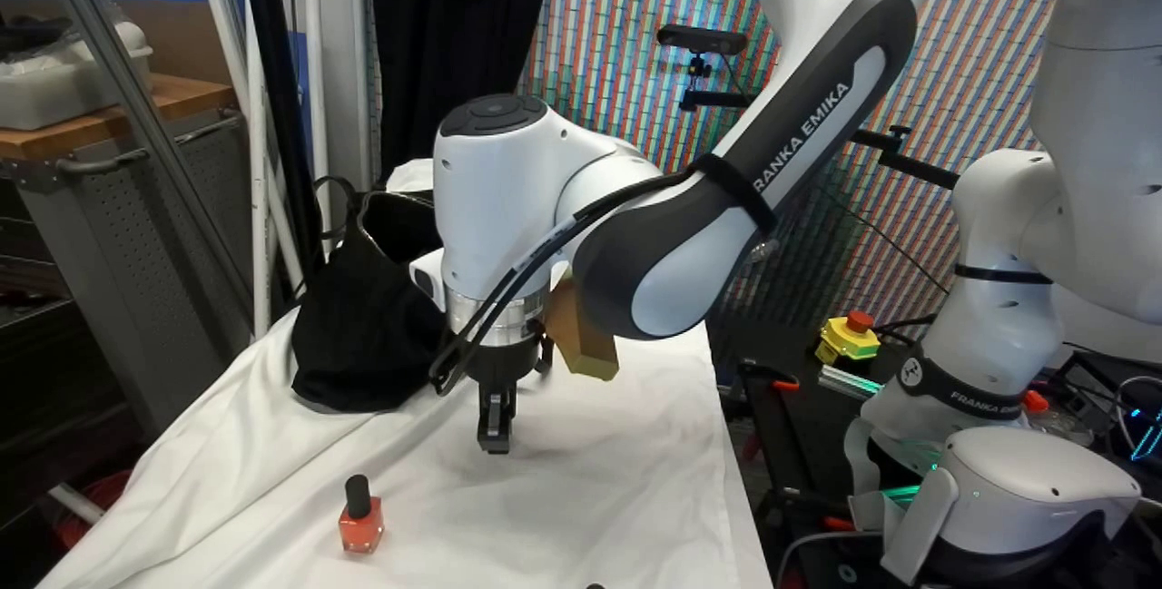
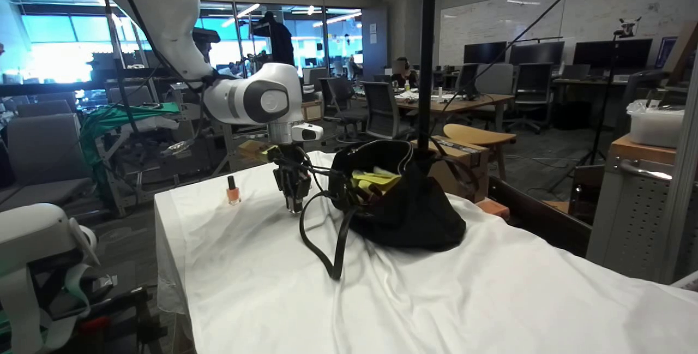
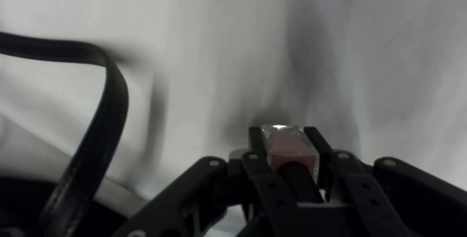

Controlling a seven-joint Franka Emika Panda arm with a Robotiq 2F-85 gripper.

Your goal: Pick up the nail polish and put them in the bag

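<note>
Pinching nail polish (image 3: 291, 151), hand (image 1: 495, 440); yellow contents (image 2: 378, 180) of bag (image 2: 409, 217) visible (only in exterior view).

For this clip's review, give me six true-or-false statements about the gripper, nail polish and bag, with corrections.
1. The gripper is shut on a pink nail polish bottle. True.
2. The black bag sits on the white cloth. True.
3. The held bottle is inside the bag. False: it is outside, in the gripper over the cloth.
4. In an exterior view, an orange-red bottle stands upright on the cloth. True.
5. That orange-red bottle touches the bag. False: cloth shows between them.
6. The bag's mouth is fully shut. False: it gapes, showing yellow-green material inside.
</note>
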